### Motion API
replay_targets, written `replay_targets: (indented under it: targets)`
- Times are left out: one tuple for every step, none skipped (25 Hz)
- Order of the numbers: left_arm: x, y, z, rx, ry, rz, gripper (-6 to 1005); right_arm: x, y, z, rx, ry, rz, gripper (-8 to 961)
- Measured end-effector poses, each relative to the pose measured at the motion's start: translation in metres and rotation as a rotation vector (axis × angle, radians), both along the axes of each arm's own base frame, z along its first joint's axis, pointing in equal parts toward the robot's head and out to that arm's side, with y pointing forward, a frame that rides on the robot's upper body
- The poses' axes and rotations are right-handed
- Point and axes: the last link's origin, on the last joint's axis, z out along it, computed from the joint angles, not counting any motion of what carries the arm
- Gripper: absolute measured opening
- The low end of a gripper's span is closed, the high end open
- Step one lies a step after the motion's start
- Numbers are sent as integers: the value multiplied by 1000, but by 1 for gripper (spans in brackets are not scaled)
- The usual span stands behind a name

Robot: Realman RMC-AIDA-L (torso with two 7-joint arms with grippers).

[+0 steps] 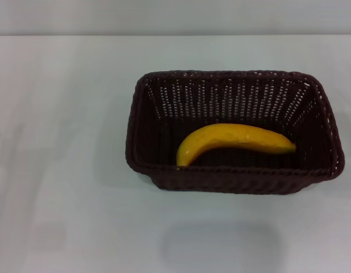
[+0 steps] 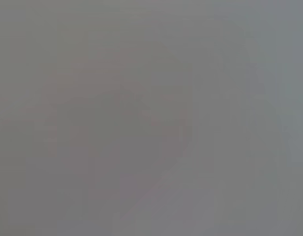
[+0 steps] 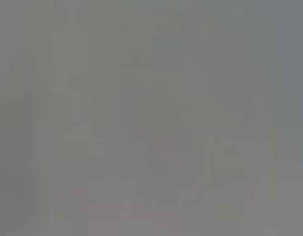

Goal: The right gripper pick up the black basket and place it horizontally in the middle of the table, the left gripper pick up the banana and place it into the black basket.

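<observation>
A pale desk (image 1: 61, 170) fills your head view, backed by a light wall. The black basket (image 1: 147, 114) sits long side across, a little right of the desk's centre. The banana (image 1: 232, 139) lies inside on the basket floor, near the front wall, its ends pointing left and right. Neither gripper shows in your head view, and both wrist views give only flat grey, so you cannot tell how either set of fingers stands.
</observation>
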Motion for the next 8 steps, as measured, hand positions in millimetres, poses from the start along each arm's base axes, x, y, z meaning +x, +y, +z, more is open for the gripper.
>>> replay_targets:
  targets:
    - [-1,-1,1,5,5,6,888,3,-2,2,17,11,-13,484]
    - [-2,-3,1,12,11,11,888,6,-5,4,35,22,-28,484]
    - [-3,-4,2,20,15,15,888,8,-7,6,46,29,-38,484]
    - [-3,-6,4,32,15,19,888,11,-9,7,56,36,-49,484]
    - [-5,-9,6,46,13,24,888,12,-10,8,62,39,-56,484]
    - [-6,-13,9,74,5,34,888,13,-11,8,64,42,-59,484]
    - [-7,-16,11,92,-4,38,888,13,-11,8,64,44,-60,484]
    - [-8,-20,12,110,-12,42,888,13,-12,8,63,44,-57,484]
